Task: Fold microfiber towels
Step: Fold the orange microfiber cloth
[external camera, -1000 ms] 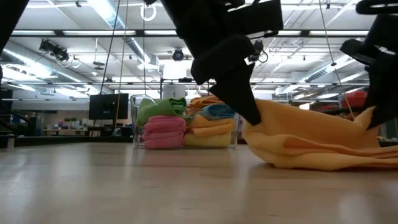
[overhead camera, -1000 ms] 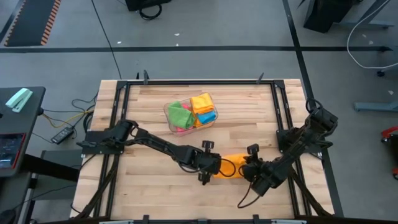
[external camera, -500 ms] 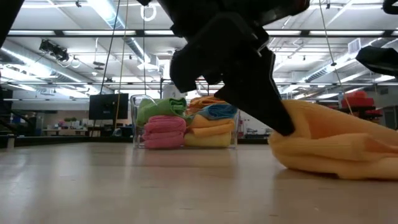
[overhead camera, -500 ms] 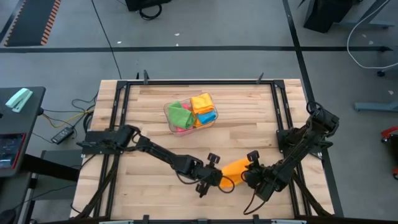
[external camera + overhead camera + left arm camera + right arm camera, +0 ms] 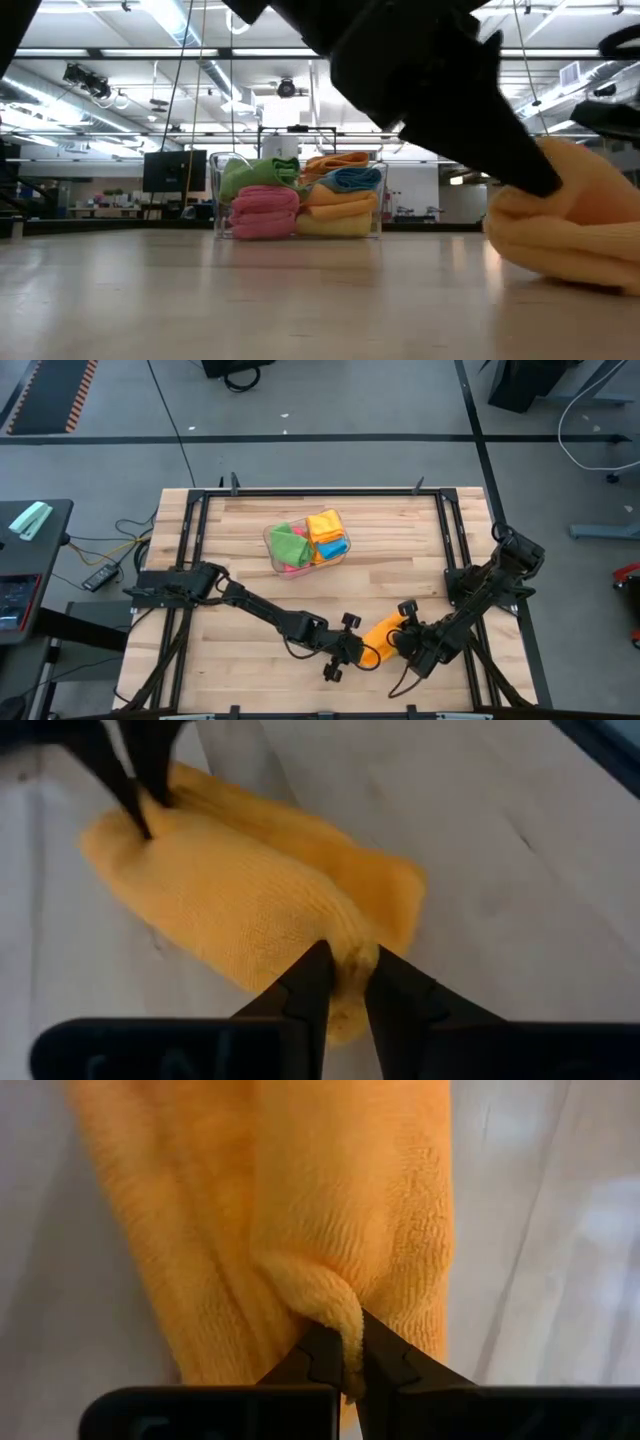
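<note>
An orange towel (image 5: 382,636) lies bunched into a short, thick roll on the wooden table, near its front edge and right of the middle. My left gripper (image 5: 360,652) is at the towel's left end and my right gripper (image 5: 403,644) at its right end, each shut on the cloth. In the low view the towel (image 5: 570,240) is a rounded heap under the dark left arm. More towels, green, pink, blue and yellow-orange, sit folded in a clear bin (image 5: 307,540) at the table's middle back. My left gripper pinches a small bulge of cloth (image 5: 350,956) at the roll's nearer end between its two fingertips. The fingers slant down from the table's left. The towel rests on the table, slack. My right gripper pinches a raised fold (image 5: 333,1305) at the towel's end between its two fingertips, coming steeply from above. How many layers are caught I cannot tell. The rest of the towel (image 5: 330,1200) stretches away from the fingers, lying on the table.
The clear bin (image 5: 220,190) with its folded towels stands well behind the arms. A black metal frame (image 5: 190,550) runs along the table's edges. Bare wood lies left of the towel (image 5: 240,650) and between towel and bin.
My left gripper has gone toward the table's right and near edges and tipped flatter, taking its end of the orange towel toward my right gripper. The towel, before a longer flat strip, is now pushed together into a short heap.
</note>
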You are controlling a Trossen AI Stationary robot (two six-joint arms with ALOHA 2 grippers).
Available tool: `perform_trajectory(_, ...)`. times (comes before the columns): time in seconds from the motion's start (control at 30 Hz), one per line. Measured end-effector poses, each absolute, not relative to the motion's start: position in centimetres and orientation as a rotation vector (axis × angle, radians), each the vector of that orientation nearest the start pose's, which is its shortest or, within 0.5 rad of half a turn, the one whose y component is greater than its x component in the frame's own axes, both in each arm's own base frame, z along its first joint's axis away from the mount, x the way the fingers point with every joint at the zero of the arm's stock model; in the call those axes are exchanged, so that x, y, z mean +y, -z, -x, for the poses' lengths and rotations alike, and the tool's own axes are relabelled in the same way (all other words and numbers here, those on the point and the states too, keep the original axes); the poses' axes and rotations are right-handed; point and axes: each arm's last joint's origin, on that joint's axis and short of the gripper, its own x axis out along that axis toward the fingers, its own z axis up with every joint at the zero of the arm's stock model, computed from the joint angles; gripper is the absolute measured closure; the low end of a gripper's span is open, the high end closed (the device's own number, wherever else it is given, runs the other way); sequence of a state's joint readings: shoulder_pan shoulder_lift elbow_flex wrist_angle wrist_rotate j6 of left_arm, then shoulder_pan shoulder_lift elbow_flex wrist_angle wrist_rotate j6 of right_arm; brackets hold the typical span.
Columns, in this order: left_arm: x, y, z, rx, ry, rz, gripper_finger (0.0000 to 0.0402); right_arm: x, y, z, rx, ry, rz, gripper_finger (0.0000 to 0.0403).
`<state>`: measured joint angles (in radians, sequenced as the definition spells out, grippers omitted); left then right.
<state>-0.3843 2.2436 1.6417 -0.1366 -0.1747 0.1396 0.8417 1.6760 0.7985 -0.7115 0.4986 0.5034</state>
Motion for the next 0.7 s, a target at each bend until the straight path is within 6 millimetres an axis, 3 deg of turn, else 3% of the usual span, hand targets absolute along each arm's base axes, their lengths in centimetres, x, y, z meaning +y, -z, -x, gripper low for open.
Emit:
perform_trajectory(0.23,-18.4,-14.9,-45.9,0.679,0.261,-0.333,0.0312,16.6,-12.0,-18.2,1.244,0.121,0.488,0.0387)
perform_trajectory(0.33,-19.1,-16.0,-45.5,0.643,0.286,-0.370,0.0311,16.3,-12.1,-18.4,1.235,0.169,0.461,0.0387)
perform_trajectory(0.53,-20.9,-17.2,-44.8,0.598,0.326,-0.396,0.0323,15.2,-12.1,-19.2,1.172,0.334,0.364,0.0387)
perform_trajectory(0.7,-20.9,-16.4,-44.8,0.624,0.223,-0.385,0.0338,14.2,-12.1,-20.2,1.130,0.434,0.273,0.0387)
